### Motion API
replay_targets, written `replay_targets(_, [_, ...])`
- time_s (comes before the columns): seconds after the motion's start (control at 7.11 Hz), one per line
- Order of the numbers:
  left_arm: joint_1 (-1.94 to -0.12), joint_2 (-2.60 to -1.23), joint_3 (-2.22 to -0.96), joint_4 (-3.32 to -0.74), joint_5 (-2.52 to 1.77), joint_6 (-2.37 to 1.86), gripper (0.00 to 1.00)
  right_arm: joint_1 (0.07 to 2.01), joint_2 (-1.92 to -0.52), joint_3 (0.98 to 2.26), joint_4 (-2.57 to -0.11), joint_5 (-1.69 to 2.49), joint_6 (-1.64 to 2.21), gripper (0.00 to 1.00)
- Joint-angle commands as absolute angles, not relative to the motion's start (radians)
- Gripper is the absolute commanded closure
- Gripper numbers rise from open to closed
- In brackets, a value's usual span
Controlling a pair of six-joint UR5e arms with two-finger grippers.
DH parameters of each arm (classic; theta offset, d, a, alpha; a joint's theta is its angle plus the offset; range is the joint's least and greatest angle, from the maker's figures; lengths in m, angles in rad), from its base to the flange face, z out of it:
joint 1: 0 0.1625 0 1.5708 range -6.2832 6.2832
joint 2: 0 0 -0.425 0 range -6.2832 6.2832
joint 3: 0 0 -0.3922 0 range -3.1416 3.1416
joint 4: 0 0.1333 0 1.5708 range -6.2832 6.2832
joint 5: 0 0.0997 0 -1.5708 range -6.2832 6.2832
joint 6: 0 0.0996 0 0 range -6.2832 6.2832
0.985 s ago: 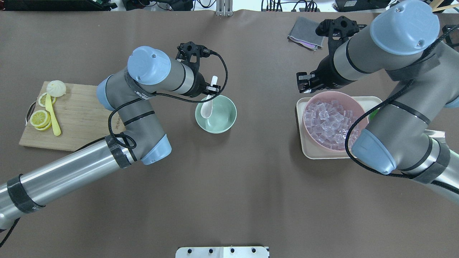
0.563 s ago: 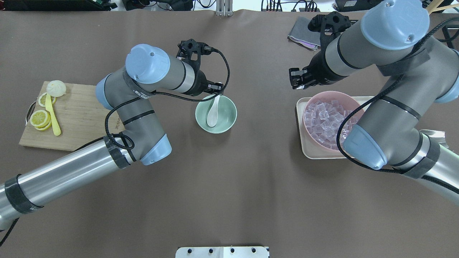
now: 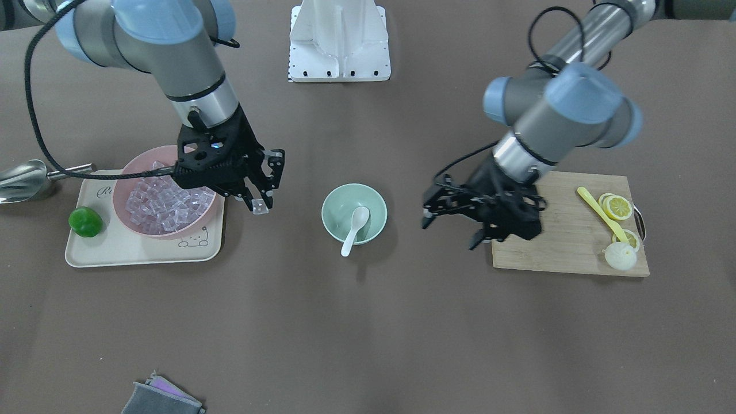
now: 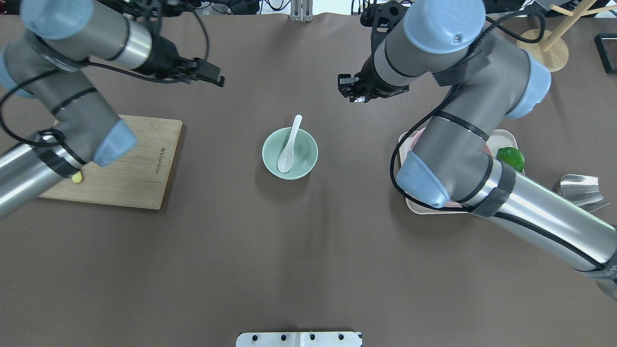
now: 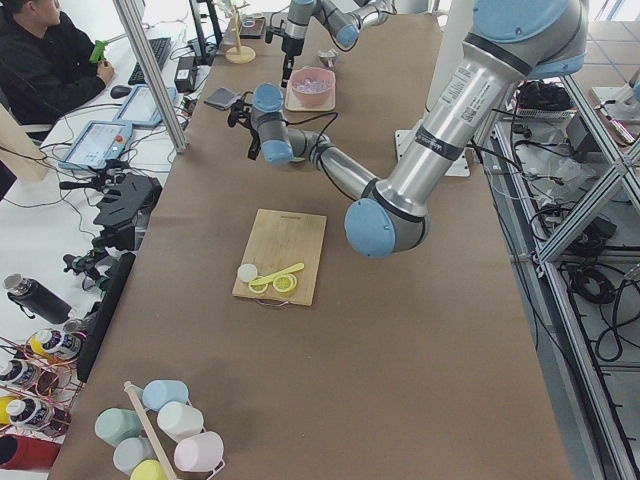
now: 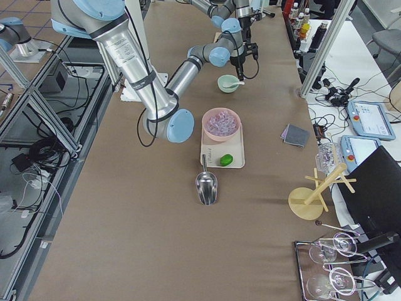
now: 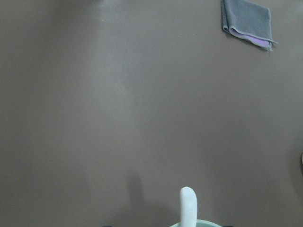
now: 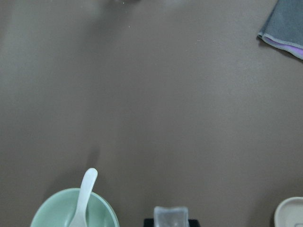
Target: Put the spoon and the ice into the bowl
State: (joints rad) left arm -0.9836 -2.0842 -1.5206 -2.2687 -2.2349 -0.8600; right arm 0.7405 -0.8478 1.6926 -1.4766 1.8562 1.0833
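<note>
Since the spoon (image 4: 288,149) lies with its scoop inside the bowl (image 4: 307,155) and its handle leaning out over the far rim, I judge the first half of the task done. The left gripper (image 3: 451,229) hangs between the bowl and the cutting board (image 3: 566,241), its jaws spread wide and holding nothing. What is left is the ice (image 8: 170,217). One clear cube sits pinched between the narrow jaws of the right gripper (image 3: 261,204), as the right wrist view shows most plainly, while the rest of the cubes lie heaped in the pink bowl (image 3: 118,201) on its tray. The held cube hangs above bare table, between the pink bowl and the green one, and nothing but the spoon is in the green bowl yet. To finish, I would expect the right arm to carry the cube across until it is over the bowl's open side, away from the spoon handle, and let go low enough that the cube does not bounce out.
</note>
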Motion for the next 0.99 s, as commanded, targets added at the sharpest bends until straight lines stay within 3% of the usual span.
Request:
replay_targets(0.0, [-1.133,-1.921,-1.568,-2.27,-2.356,-0.645,0.02,0.671,-0.741,1.495,-1.334,1.723,1.219,1.0])
replay_targets(0.7, [-1.131,-1.931,-1.532,-2.263,-2.352,-0.634,0.02,0.551,-0.68,1.422,-1.304,1.666,1.356,1.0])
replay_targets(0.84, [-1.131,-1.933,-1.532,-2.261,-2.352,-0.635,0.02,0.546,-0.678,1.417,-1.304,1.666,1.377,0.48])
